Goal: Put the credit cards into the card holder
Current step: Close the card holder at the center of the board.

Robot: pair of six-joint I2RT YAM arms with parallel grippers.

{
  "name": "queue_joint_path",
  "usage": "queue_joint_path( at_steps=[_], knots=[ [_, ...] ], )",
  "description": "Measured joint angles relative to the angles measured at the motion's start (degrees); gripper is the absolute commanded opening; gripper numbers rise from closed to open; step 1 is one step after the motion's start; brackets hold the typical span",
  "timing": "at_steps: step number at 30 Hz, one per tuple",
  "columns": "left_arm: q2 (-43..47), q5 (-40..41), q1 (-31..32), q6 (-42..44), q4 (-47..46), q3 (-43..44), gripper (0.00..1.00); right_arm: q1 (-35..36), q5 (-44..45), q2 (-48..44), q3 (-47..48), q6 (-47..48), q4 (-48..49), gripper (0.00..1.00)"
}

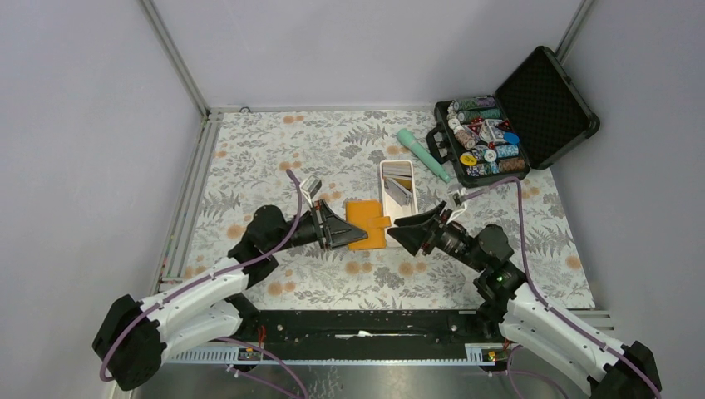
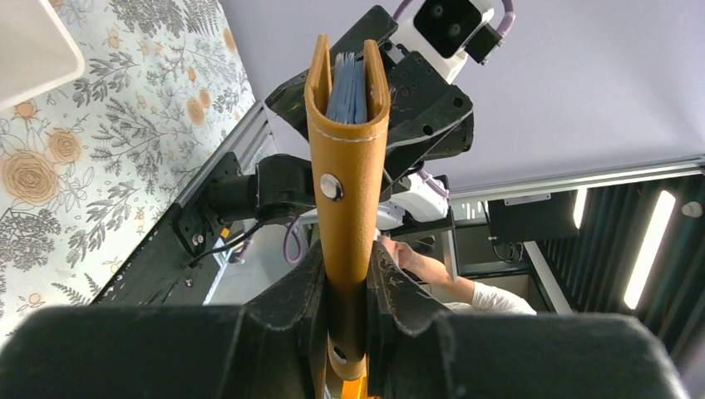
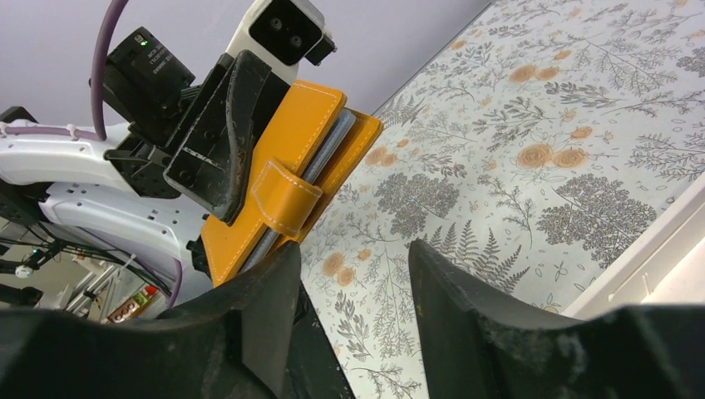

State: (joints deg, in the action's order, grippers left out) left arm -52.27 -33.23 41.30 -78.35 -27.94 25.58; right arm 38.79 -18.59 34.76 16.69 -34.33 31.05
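We log the left gripper (image 1: 356,234) pinching the card holder (image 1: 368,223) near the middle of the table (image 1: 274,150), snap tab (image 3: 285,198) fastened. The right gripper (image 3: 353,258) sits just beside it, jaws spread and empty. The credit cards (image 1: 400,189) lie in the white tray (image 1: 384,179). Our worry: tugging the tab could twist the holder out of that pinch.

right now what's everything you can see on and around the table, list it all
card holder: one, orange, blue pockets inside, mid-table
credit cards: a few, grey and white, exact count unclear, in the tray
tray: one, white, just behind the card holder
tube: one, teal, lying between tray and case
case: one, black, open, far right corner
poker chips: many, mixed colours, inside the case
tablecloth: one, grey and orange floral, covering the table
left gripper: one, black, clamped on the card holder
right gripper: one, black, open, facing the card holder
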Motion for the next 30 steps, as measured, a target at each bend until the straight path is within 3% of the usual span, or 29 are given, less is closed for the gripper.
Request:
queue_joint_path(
  at_steps=[6, 15, 22, 30],
  knots=[
    [-2.69, -2.14, -0.02, -2.25, -4.83, -0.96, 0.00, 0.00, -0.55, 3.67, 0.04, -0.07, 2.21, 0.19],
    [-4.09, -2.43, -0.02, -2.14, -6.10, -1.01, 0.00, 0.00, 3.91, -0.07, 1.38, 2.58, -3.82, 0.00],
    [-2.73, -1.84, -0.07, 1.97, 0.28, -0.94, 0.00, 0.00, 7.65, -2.93, 5.09, 6.51, -11.63, 0.03],
    [-1.68, -0.85, -0.07, 5.29, 5.20, -0.85, 0.00, 0.00, 7.87, -1.36, 7.76, 5.73, -15.39, 0.42]
  ],
)
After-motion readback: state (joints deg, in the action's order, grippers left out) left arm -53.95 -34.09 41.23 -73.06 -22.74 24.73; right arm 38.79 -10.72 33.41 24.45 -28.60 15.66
